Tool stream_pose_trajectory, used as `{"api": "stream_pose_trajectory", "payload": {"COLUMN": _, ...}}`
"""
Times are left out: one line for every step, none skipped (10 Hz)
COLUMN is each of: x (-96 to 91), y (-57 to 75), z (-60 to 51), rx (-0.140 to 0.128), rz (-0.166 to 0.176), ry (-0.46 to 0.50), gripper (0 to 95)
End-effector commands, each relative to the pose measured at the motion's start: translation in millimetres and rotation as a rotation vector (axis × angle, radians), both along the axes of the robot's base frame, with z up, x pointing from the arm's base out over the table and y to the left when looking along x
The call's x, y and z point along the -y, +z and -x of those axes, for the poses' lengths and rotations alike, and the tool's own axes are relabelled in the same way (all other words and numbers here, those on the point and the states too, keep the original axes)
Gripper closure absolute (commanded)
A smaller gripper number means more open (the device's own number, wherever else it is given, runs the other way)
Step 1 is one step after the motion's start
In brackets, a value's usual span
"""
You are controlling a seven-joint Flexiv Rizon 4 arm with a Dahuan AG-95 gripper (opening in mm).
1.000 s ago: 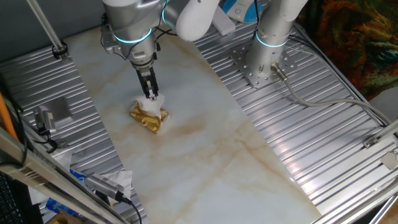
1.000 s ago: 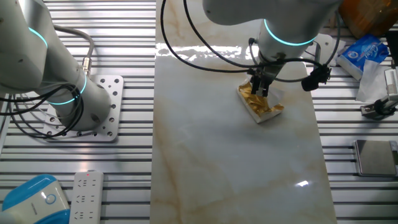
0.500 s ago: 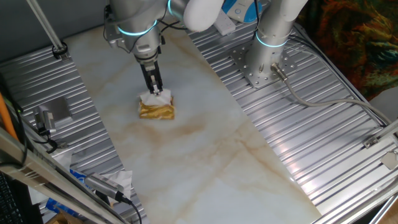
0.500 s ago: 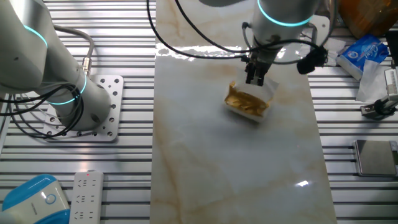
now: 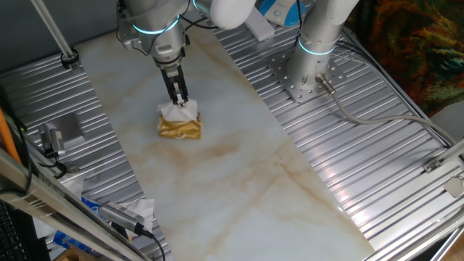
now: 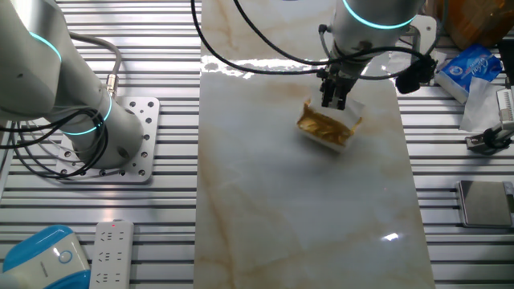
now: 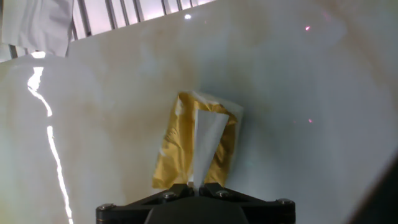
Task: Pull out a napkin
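Marble-patterned tabletop (image 5: 239,181) fills the frame's centre in one fixed view; the gripper (image 5: 178,100), upper left, pinches a soft white napkin (image 5: 179,111) above a crinkled gold packet (image 5: 180,128).

From the other side, bare slab lies below and left of the packet (image 6: 325,128), ribbed metal beyond its edges.

Hand view: jaws closed on the napkin's (image 7: 205,140) tapering sheet.
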State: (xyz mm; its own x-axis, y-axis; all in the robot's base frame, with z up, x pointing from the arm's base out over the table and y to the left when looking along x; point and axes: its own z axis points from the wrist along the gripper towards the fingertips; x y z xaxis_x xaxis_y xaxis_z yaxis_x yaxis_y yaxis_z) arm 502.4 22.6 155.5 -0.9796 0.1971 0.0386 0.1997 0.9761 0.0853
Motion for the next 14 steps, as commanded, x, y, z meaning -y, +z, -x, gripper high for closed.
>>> {"api": "stream_pose_trajectory", "payload": {"x": 3.7, "y": 12.9, "z": 1.5, "rx": -0.001, "rz": -0.003, "ry": 0.007, "gripper": 95.0}}
{"api": "stream_pose_trajectory", "payload": {"x": 7.6, "y": 31.0, "z": 1.2, "rx": -0.002, "rz": -0.008, "ry": 0.012, "gripper": 95.0}}
{"api": "stream_pose_trajectory", "payload": {"x": 12.5, "y": 55.3, "z": -2.0, "rx": -0.016, "rz": -0.008, "ry": 0.018, "gripper": 95.0}}
{"api": "stream_pose_trajectory", "payload": {"x": 15.3, "y": 65.4, "z": -4.4, "rx": -0.029, "rz": -0.008, "ry": 0.017, "gripper": 95.0}}
{"api": "stream_pose_trajectory", "payload": {"x": 17.0, "y": 66.2, "z": -5.5, "rx": -0.027, "rz": -0.012, "ry": 0.017, "gripper": 95.0}}
{"api": "stream_pose_trajectory", "payload": {"x": 21.0, "y": 55.5, "z": -6.8, "rx": -0.024, "rz": -0.014, "ry": 0.032, "gripper": 95.0}}
{"api": "stream_pose_trajectory", "payload": {"x": 25.0, "y": 44.3, "z": -7.2, "rx": -0.022, "rz": -0.017, "ry": 0.046, "gripper": 95.0}}
{"api": "stream_pose_trajectory", "payload": {"x": 28.9, "y": 30.4, "z": -6.3, "rx": -0.019, "rz": -0.018, "ry": 0.052, "gripper": 95.0}}
{"api": "stream_pose_trajectory", "payload": {"x": 29.5, "y": 23.2, "z": -5.3, "rx": -0.019, "rz": -0.016, "ry": 0.053, "gripper": 95.0}}
{"api": "stream_pose_trajectory", "payload": {"x": 28.0, "y": 4.9, "z": -3.6, "rx": -0.014, "rz": -0.014, "ry": 0.050, "gripper": 95.0}}
{"api": "stream_pose_trajectory", "payload": {"x": 26.4, "y": -4.2, "z": -2.1, "rx": -0.013, "rz": -0.012, "ry": 0.050, "gripper": 95.0}}
{"api": "stream_pose_trajectory", "payload": {"x": 24.4, "y": -15.3, "z": -1.8, "rx": -0.007, "rz": -0.010, "ry": 0.051, "gripper": 95.0}}
{"api": "stream_pose_trajectory", "payload": {"x": 23.9, "y": -17.1, "z": -2.1, "rx": -0.007, "rz": -0.009, "ry": 0.052, "gripper": 95.0}}
{"api": "stream_pose_trajectory", "payload": {"x": 24.0, "y": -17.5, "z": -2.3, "rx": -0.006, "rz": -0.007, "ry": 0.055, "gripper": 95.0}}
